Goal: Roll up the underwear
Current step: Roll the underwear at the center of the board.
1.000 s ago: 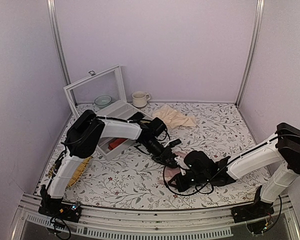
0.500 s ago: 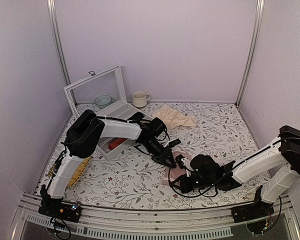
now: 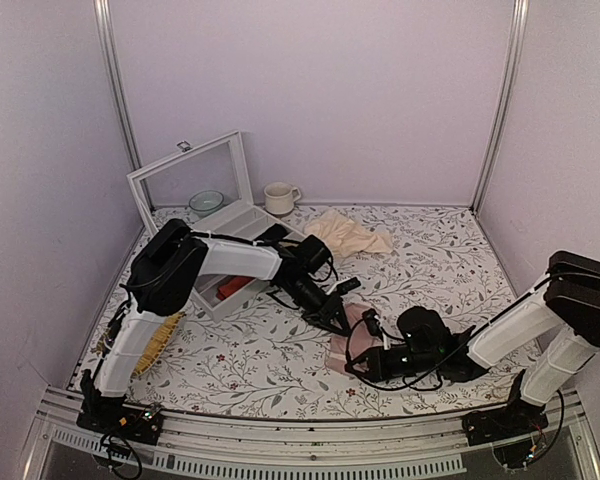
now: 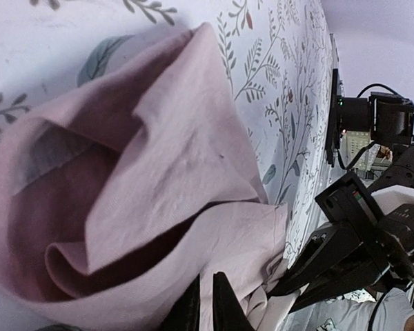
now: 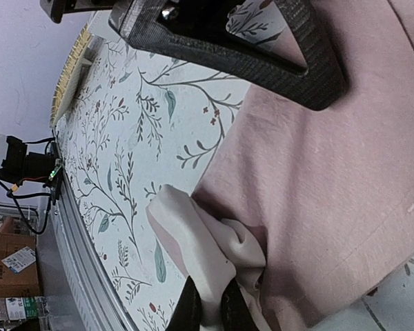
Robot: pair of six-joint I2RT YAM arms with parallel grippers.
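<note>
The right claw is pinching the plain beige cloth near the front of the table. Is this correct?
No. The right claw is pinching the underwear, not the beige cloth, near the front of the table. The right wrist view shows it.

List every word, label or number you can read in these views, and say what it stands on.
None can be read.
Tag on the case lid: too small.
Label on the cardboard box: blurred.
Underwear waistband: no print shows.
</note>
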